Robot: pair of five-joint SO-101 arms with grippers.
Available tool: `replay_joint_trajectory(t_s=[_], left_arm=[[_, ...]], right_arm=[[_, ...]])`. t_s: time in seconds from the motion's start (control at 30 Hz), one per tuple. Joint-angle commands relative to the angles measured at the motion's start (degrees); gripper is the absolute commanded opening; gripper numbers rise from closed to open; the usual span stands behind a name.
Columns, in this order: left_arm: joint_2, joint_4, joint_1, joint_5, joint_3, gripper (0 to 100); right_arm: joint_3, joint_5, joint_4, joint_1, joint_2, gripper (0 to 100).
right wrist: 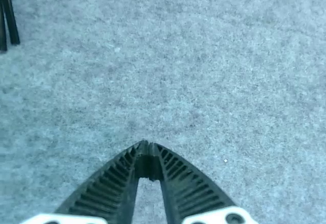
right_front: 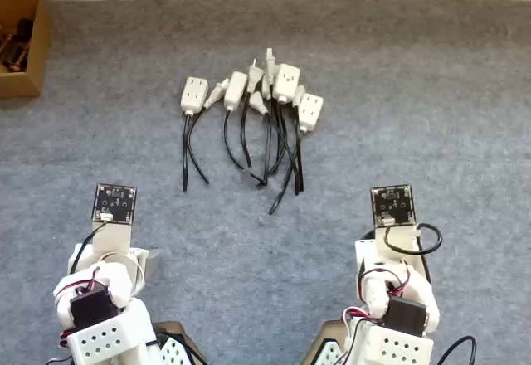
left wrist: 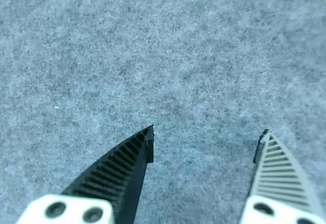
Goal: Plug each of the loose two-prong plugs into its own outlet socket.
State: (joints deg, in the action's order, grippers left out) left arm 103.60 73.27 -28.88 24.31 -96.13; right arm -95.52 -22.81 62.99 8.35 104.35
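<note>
White, blocky outlet sockets (right_front: pixel 194 95) and two-prong plugs (right_front: pixel 255 75) with black cords (right_front: pixel 274 145) lie clustered on fuzzy grey carpet (right_front: pixel 431 99), well beyond both arms. Left gripper (left wrist: pixel 208 131): ridged fingers apart, holding nothing. Right gripper (right wrist: pixel 147 150): tips together, holding nothing.

The high view looks steeply down from above, with the left arm (right_front: pixel 99 299) and right arm (right_front: pixel 397 307) at its near edge, and takes in the wide grey carpet (right_front: pixel 431 91). Each wrist view looks down past its own fingers, the left gripper (left wrist: pixel 209 137) and the right gripper (right wrist: pixel 147 145), from close to that carpet. The right wrist view shares the black cord ends (right wrist: pixel 7 23) with the high view
</note>
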Motion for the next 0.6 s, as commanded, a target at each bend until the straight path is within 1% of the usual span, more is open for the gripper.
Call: replay_joint_trajectory(t_s=[0.0, 0.13, 0.2, 0.33, 0.47, 0.57], left_arm=[[-0.1, -0.2, 1.0, 0.4, -0.8, 32], [-0.1, -0.1, 6.5, 0.5, -0.8, 32], [-0.1, -0.2, 7.7, 0.5, -0.8, 32], [0.0, -0.6, 6.8, 0.5, -0.8, 32], [0.0, -3.9, 6.1, 0.4, -0.8, 32], [0.0, -8.0, 7.0, 0.2, -0.8, 32]], right_arm=[[-7.5, 0.0, -0.7, -0.7, 0.3, 0.8], [-7.5, -0.2, -0.7, -3.5, 0.6, 0.8], [-7.5, 0.0, -0.7, -4.2, 0.5, 0.8], [-7.4, -0.2, -1.2, -6.4, 0.7, 0.8], [-7.2, -0.2, -1.2, -6.1, 0.7, 0.9], [-5.8, 0.2, -1.2, -6.0, 0.7, 0.9]])
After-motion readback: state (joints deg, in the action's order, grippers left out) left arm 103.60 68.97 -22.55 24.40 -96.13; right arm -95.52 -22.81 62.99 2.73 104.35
